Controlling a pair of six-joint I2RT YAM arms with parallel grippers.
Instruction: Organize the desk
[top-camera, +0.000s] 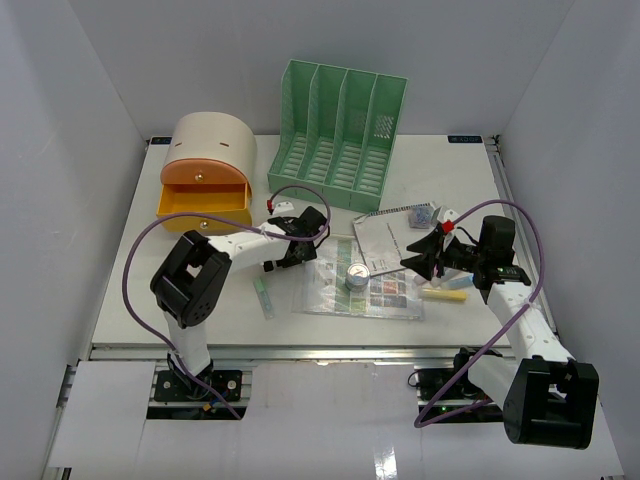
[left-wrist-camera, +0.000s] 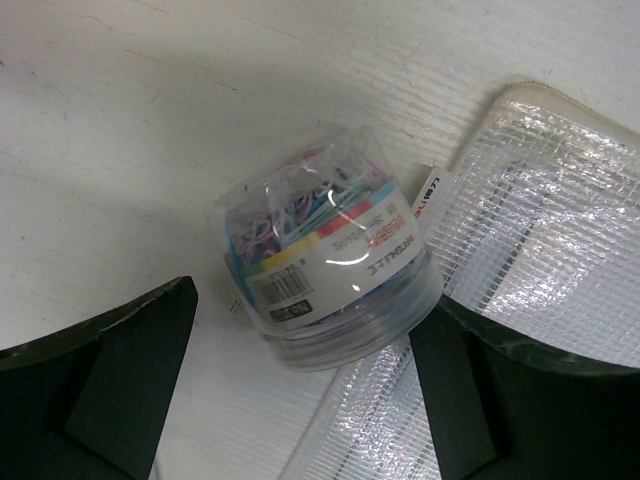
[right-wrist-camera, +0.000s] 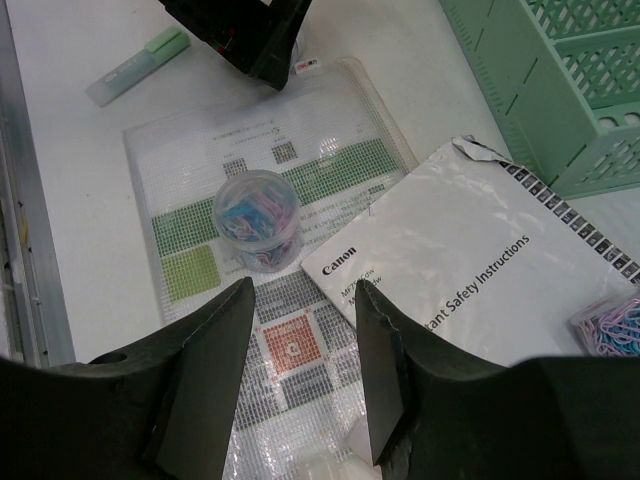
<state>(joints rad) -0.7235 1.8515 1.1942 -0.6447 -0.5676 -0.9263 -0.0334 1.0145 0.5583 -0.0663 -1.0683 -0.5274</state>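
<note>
Clip tub (left-wrist-camera: 335, 260), at pouch (left-wrist-camera: 540, 230) edge, inside wide left end effector (left-wrist-camera: 312, 305); right end effector (right-wrist-camera: 305, 290) seemingly half-open.

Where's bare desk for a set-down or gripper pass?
Free: far right corner of the white desk, right of the green slotted file rack; near edge, in front of the clear mesh pouch. Crowded: centre, around pouch and white spiral-bound booklet.
</note>
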